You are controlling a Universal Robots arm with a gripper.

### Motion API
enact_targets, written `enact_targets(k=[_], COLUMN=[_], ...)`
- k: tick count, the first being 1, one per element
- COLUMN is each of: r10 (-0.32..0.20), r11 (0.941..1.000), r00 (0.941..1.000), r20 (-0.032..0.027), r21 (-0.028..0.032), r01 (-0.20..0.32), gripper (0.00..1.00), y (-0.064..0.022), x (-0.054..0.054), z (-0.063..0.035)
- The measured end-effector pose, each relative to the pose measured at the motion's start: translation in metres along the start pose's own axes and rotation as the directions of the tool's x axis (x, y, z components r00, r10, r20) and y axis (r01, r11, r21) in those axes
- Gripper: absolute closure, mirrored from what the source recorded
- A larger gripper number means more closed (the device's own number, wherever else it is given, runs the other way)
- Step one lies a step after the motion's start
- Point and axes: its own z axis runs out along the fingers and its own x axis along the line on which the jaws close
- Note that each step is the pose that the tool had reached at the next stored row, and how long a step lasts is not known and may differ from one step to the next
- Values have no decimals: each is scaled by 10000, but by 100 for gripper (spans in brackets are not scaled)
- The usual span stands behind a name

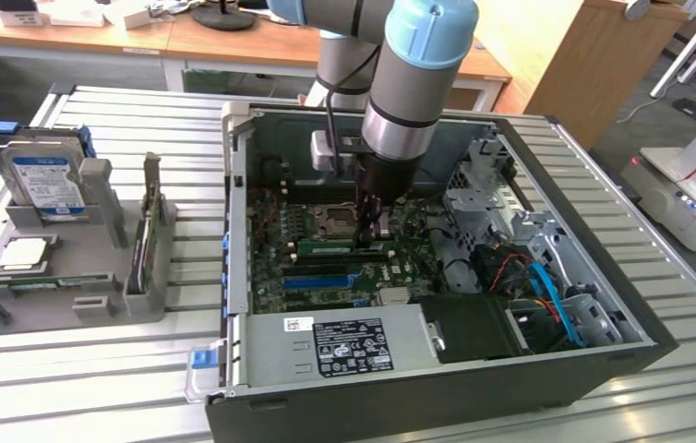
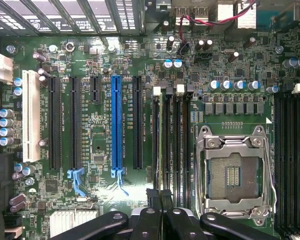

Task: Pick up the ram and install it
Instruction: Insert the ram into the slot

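Ram [image 1: 338, 246] stands on edge along a memory slot at the centre of the exterior view, just below the CPU socket [image 1: 338, 220]; your gripper [image 1: 373, 236] is clenched at its end toward the exterior view's right, gripping or pressing you cannot tell; pick-up looks done; full seating is unconfirmed.

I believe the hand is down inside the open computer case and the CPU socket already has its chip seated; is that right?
Not quite: the CPU socket is empty, its contacts bare, as the wrist view shows. The hand is indeed down inside the open computer case.
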Motion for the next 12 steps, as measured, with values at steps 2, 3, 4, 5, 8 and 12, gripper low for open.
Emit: enact_targets(k=[2, 3, 4, 5, 8, 12], r10=[1, 0, 0, 0, -1, -53], r11=[10000, 10000, 10000, 10000, 10000, 10000], r00=[10000, 10000, 10000, 10000, 10000, 10000], r20=[-1, -1, 0, 0, -1, -1], r21=[0, 0, 0, 0, -1, -1], r01=[-1, 0, 0, 0, 1, 53], gripper=[88, 88, 88, 88, 88, 88], y=[0, 0, 0, 0, 1, 1], x=[0, 0, 0, 0, 0, 1], z=[0, 0, 0, 0, 0, 1])
